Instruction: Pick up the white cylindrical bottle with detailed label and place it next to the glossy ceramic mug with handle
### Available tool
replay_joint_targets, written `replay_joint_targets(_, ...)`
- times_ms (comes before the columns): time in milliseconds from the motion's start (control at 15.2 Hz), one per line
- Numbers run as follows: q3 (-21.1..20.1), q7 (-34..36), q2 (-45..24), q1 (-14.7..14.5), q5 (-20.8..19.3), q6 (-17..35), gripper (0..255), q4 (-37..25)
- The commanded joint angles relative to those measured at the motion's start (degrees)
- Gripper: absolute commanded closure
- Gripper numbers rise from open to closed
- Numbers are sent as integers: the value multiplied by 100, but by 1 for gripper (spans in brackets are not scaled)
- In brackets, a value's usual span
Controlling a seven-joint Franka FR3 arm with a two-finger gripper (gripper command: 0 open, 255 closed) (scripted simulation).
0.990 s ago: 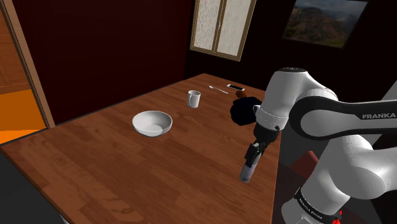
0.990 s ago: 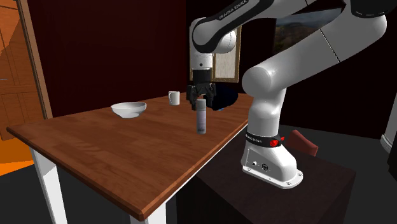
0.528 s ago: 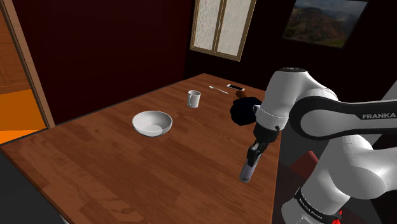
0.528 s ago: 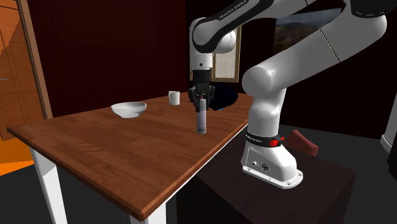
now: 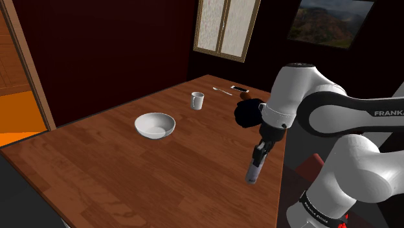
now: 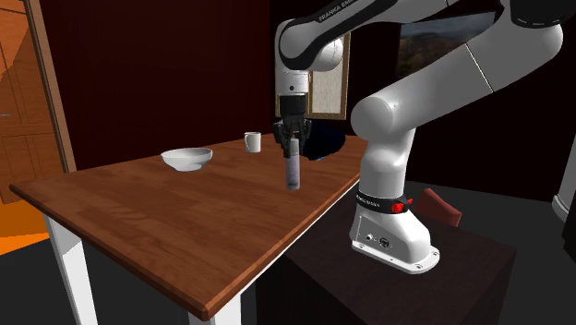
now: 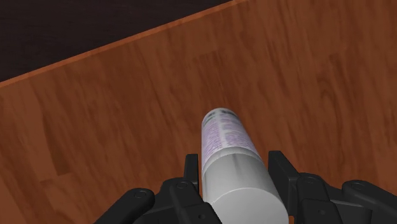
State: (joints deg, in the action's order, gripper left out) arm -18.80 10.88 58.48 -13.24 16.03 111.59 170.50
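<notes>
Bottle [image 6: 294, 172], pinched near its top by the gripper [image 6: 293, 141], could swing or slip on the way to the mug [image 6: 250, 141].

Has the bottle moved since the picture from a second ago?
Yes. In the second exterior view the bottle, clasped in the pincer, stands slightly higher against the white bowl than before: raised a little.

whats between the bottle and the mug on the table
Only bare tabletop lies between the bottle and the mug, seen in the shoulder view.
</notes>
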Motion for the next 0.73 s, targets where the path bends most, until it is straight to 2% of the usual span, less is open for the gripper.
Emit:
replay_joint_targets(0,53,-2,74,27,-58,-205,255,-133)
replay_joint_targets(660,272,-5,224,150,-292,-1044,255,-835)
